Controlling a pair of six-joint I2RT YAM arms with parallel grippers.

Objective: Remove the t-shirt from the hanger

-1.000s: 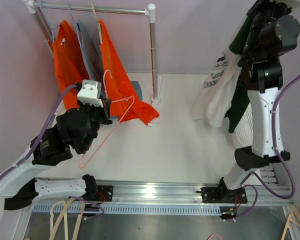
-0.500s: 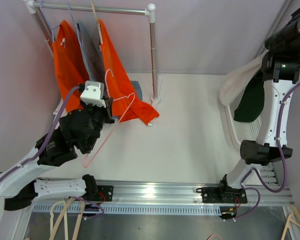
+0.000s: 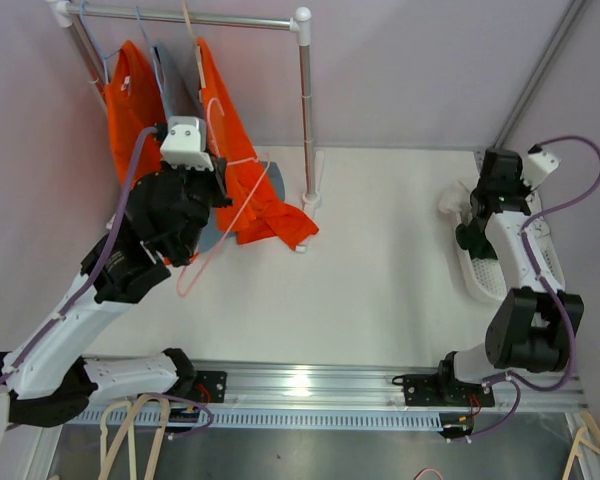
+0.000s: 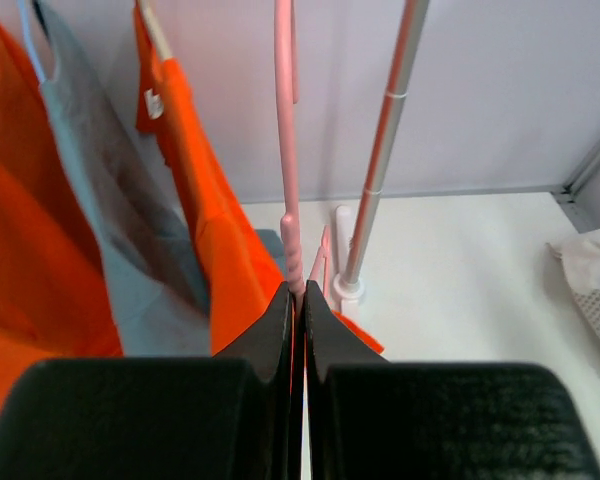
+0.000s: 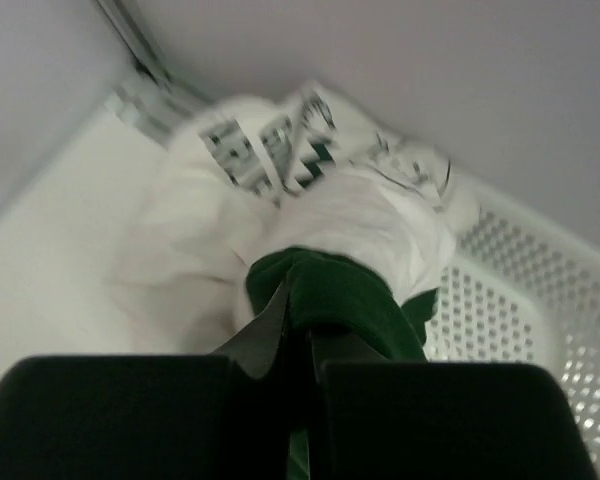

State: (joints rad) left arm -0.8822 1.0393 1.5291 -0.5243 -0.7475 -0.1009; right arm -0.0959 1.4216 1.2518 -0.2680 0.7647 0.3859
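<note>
**A:** From above, what's changed?

**B:** My right pincer has dropped from up high. It's clamped on the t-shirt, now bunched at the basket rim beneath it. My left pincer has raised the hanger nearer the rack.

**A:** Left wrist?

**B:** Pinched tight on the bare hanger, which rises straight ahead. Orange shirts hang to its left, the rack's pole to its right.

**A:** Right wrist?

**B:** Closed on a green fold of the t-shirt. White cloth is heaped ahead, basket mesh to the right.

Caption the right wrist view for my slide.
Right gripper shut on the white-and-green t-shirt, bunched over the perforated white basket.
</note>
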